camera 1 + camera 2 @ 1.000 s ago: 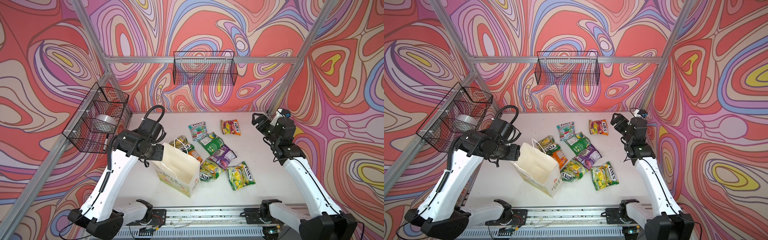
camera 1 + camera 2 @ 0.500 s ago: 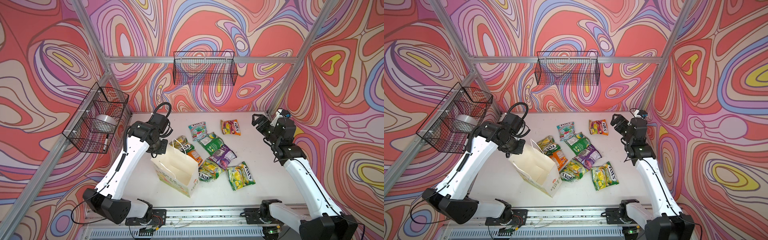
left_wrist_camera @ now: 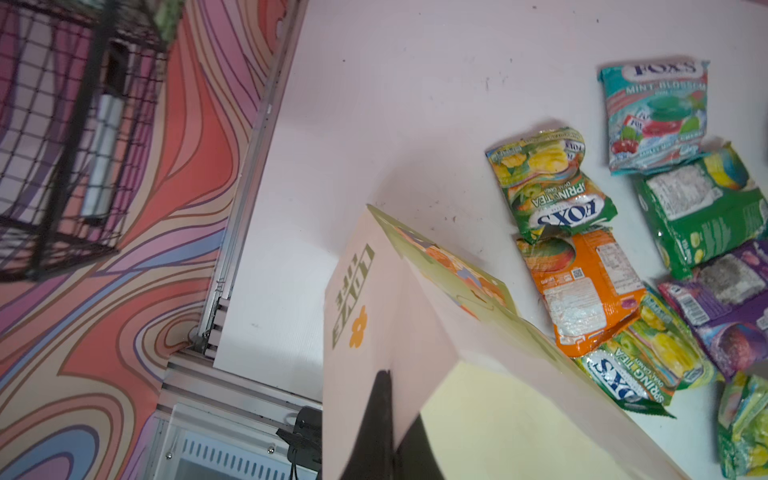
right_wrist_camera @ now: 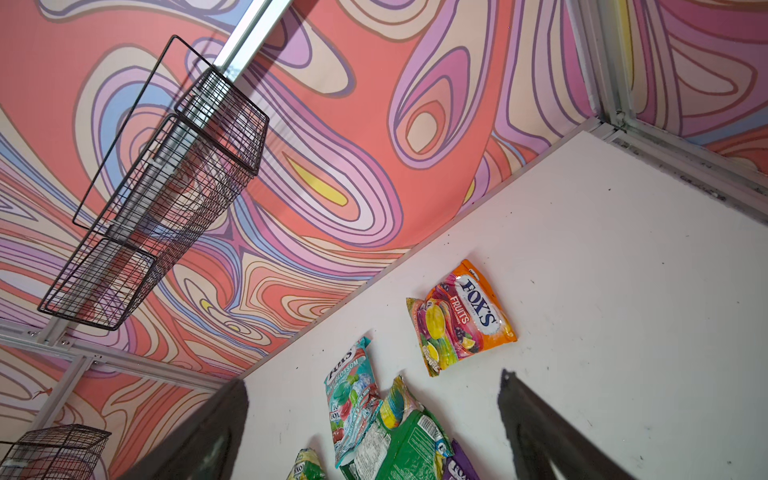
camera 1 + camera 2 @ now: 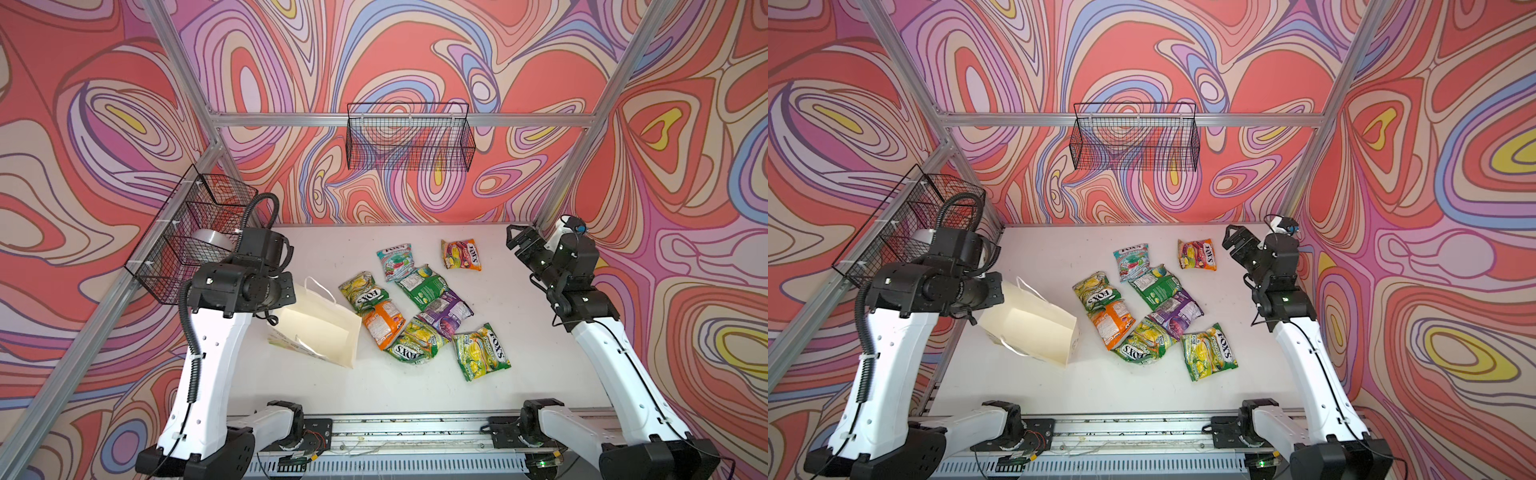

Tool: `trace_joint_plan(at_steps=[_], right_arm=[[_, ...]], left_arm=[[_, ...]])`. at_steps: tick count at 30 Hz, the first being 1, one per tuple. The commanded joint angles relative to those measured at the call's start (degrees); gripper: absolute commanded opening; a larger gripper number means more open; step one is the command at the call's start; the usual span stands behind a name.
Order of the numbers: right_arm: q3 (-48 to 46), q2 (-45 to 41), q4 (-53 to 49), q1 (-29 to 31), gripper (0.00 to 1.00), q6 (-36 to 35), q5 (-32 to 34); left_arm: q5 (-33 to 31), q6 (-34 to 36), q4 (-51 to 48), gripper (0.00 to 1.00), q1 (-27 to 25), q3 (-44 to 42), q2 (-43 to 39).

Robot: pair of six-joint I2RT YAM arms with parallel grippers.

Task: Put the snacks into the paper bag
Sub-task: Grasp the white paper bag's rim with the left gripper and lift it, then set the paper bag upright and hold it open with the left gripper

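1. Since the earlier frames, the left gripper (image 3: pixel 395 415) has closed and now pinches the rim of the paper bag (image 5: pixel 320 328). The left arm has swung round, and the bag has moved clearly to the left with it. The right arm has not moved.
2. Left grip: one finger lies outside the bag wall and one inside, with the paper clamped between them. Judged purpose: to move the light bag to a new place on the table.
3. Bag position: mouth up, with the interior visible in both top views and apparently empty. Whether it stands upright or leans cannot be told.
4. Right grip: the right gripper (image 5: pixel 516 242) hangs wide and empty near the back corner, well apart from the bag. Judged role: the free picking hand.
5. Snacks (image 5: pixel 422 286): eight packets lie on the table and none is in the bag. The orange packet (image 5: pixel 384 324) lies just beside the bag wall. The fruit-print packet (image 5: pixel 462 254) lies apart, nearest the right gripper.
6. Obstructions: the middle packets overlap, so a clean single pick may be difficult. The cord handles (image 5: pixel 322 286) lie at the rim and could snag a packet.
7. Surroundings: the back wire basket (image 5: pixel 409 137) and the side wire basket (image 5: pixel 187 237), which holds a silvery roll (image 5: pixel 210 241), hang above the table and block no route.
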Motion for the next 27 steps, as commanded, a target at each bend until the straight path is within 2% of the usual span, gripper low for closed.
trace_joint_plan(at_steps=[1,6,13,15,20,23,24,27], right_arm=[[2.05,1.34,-2.16,0.28,0.98,0.29,-0.68],[2.93,2.43,-4.44,0.33,0.99,-0.5,-1.26],[3.73,4.12,-5.6,0.85,0.98,-1.38,-3.61],[3.85,4.4,-6.02,0.94,0.98,-1.55,-3.94],[3.57,4.56,-6.11,1.11,0.98,-1.86,-4.14],[3.91,5.23,-6.33,1.32,0.98,-2.22,-4.15],[3.97,5.47,-6.24,1.38,0.98,-2.23,-4.16],[4.27,6.05,-5.99,1.66,0.98,-2.26,-4.07]], left_arm=[[0.69,-7.2,-0.9,0.0,3.48,2.03,1.55],[4.1,-19.12,2.92,0.0,8.93,5.02,2.67],[4.44,-35.17,5.48,0.0,10.07,8.73,5.86],[5.0,-39.44,5.95,0.0,10.12,6.19,5.14],[3.8,-49.46,8.34,0.0,10.12,-8.02,-2.52],[6.89,-49.98,12.56,0.0,10.12,-16.52,-7.31],[7.65,-50.04,12.69,0.03,10.12,-18.32,-8.57],[8.24,-47.54,12.14,0.27,10.13,-20.45,-11.0]])
